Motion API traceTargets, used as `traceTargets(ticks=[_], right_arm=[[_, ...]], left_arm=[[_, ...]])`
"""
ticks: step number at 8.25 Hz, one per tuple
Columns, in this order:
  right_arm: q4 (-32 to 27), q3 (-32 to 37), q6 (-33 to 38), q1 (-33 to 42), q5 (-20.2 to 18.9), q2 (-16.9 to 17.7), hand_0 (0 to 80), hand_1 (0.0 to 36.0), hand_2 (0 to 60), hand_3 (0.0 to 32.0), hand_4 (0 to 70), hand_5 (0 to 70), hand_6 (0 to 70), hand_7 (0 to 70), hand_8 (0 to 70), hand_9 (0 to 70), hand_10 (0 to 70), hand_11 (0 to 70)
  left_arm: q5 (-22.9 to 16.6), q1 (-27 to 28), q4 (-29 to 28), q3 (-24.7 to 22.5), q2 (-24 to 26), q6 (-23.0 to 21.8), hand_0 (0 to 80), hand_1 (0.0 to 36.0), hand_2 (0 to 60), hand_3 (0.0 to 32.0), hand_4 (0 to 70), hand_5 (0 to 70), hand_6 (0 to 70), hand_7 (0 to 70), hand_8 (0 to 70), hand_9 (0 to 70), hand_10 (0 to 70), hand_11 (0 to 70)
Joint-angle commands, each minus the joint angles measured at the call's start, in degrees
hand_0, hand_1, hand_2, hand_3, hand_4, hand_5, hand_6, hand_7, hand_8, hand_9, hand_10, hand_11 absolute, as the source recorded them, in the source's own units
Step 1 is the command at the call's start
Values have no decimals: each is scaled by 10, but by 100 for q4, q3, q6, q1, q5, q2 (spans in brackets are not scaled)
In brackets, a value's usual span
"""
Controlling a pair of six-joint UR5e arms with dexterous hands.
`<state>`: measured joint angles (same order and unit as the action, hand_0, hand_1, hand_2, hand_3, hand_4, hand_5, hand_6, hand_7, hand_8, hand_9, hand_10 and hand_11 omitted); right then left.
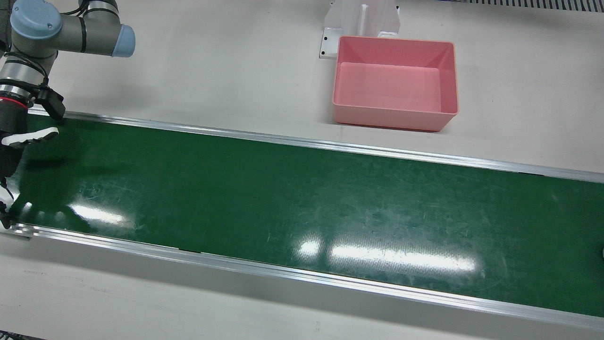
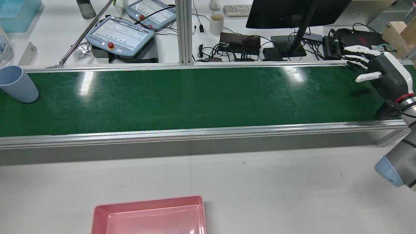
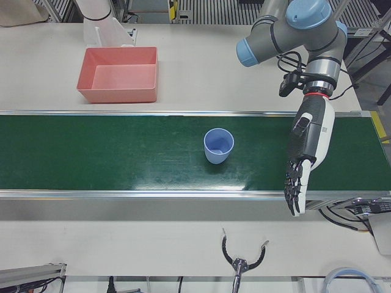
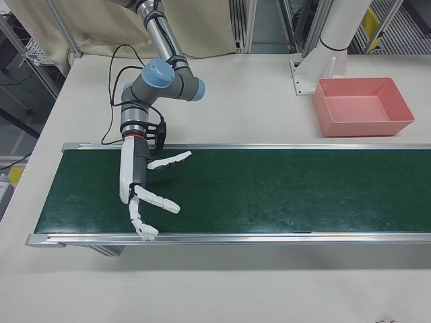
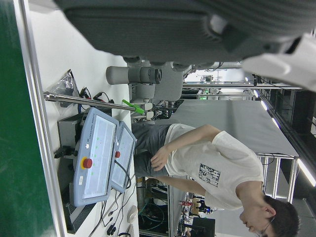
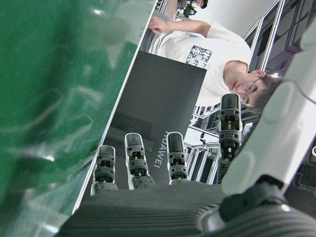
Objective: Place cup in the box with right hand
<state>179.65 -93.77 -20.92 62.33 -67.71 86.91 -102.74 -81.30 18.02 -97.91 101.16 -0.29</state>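
One pale-blue cup [image 3: 219,145] upright on green belt [image 3: 122,152], mouth open.

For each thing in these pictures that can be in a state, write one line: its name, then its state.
Cup: upright on the green belt, empty, untouched.
Pink box: empty, beside the belt.
Right hand: open, over the belt, holding nothing.
Left hand: open, over the belt, holding nothing.
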Motion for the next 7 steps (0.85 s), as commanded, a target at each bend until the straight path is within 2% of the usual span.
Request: traceTargets(ticks=[1,4,6,7], right_arm=[[8,8,-18,-19,3,-16,493,14,0,238,293,53,55,359,151,189,103,154],[131,-106,-61,7,3,-25,495,16,0,230,318,52,56,367,150,189,99,146],[797,-360,-27,16,3,-8,496,17,0,224,366,47,57,385,147,193,83,122],[799,-370,-26,25,3,-16,498,22,0,220,394,45,57,393,144,193,75,110]], left_arm=[[0,0,0,0,0,3,0,0,0,0,0,0,0,0,0,0,0,0],[0,0,0,0,0,-6,0,0,0,0,0,0,0,0,0,0,0,0],[0,0,0,0,0,3,0,0,0,0,0,0,0,0,0,0,0,0],[0,0,0,0,0,-6,0,0,0,0,0,0,0,0,0,0,0,0]])
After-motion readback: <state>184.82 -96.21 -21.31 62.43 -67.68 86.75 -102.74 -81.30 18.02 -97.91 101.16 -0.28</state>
